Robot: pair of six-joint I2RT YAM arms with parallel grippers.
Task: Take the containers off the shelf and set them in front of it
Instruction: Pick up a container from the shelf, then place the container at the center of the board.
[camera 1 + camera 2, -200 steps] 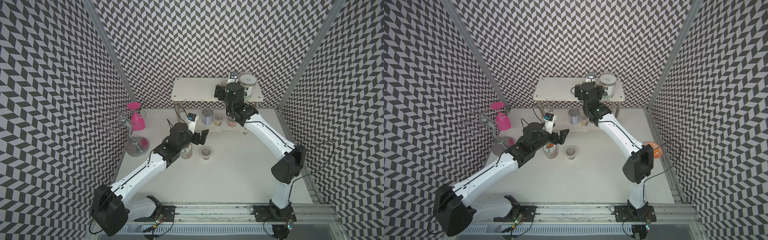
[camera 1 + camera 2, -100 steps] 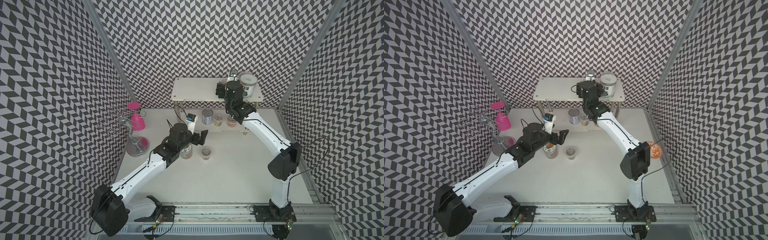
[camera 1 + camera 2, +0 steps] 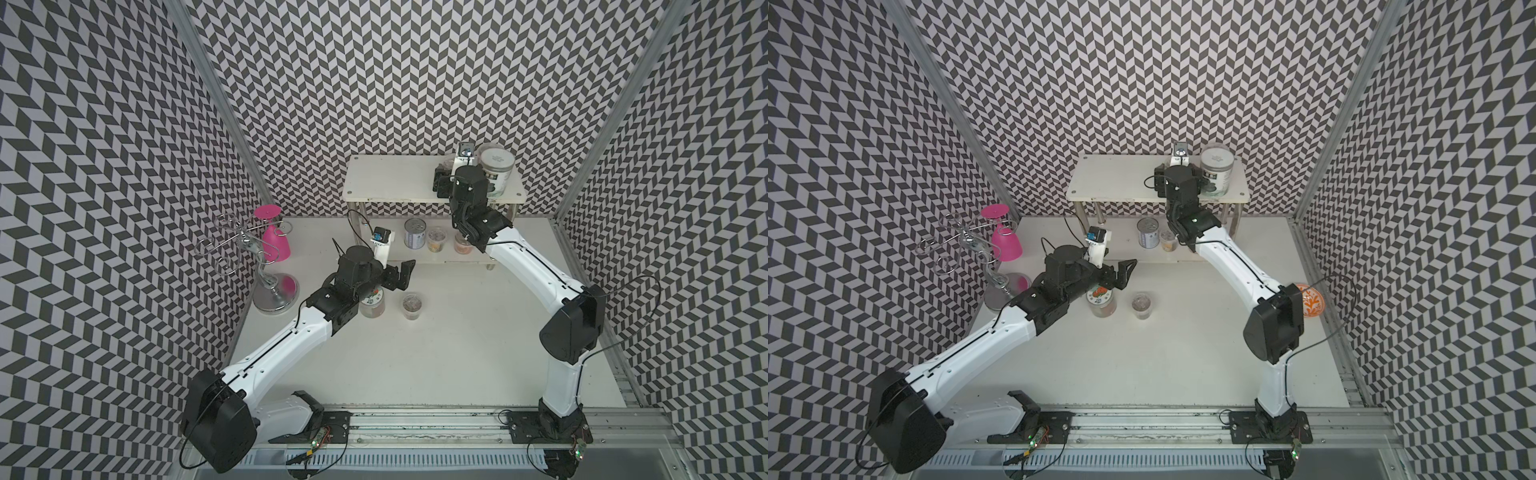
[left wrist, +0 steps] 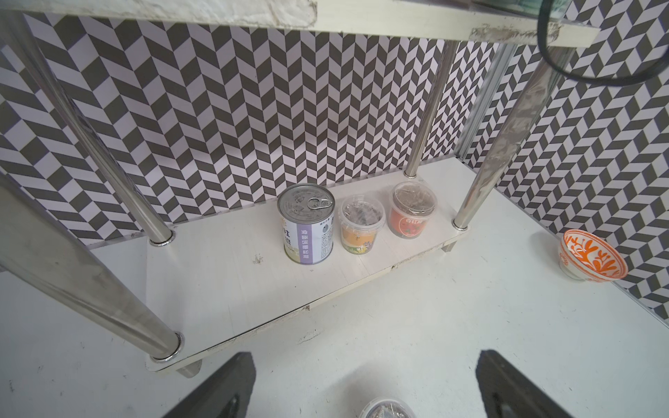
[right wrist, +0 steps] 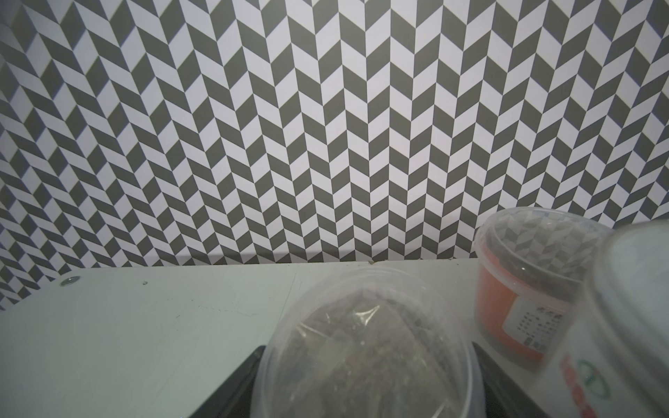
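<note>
1. On the top tier of the shelf (image 3: 390, 178), a clear tub (image 5: 362, 336) sits between the right jaws; I cannot tell if they grip it
2. Can (image 4: 307, 224) and two tubs (image 4: 361, 224) stand on its lower tier
3. In front, jar (image 3: 372, 301) and small tub (image 3: 412, 305) stand on the surface (image 3: 457, 353) near the released left jaws

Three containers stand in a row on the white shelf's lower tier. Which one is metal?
The silver pull-tab can with a purple label, at one end of the row. Its neighbours, the yellow-labelled tub and the red-labelled tub, are clear plastic.
</note>
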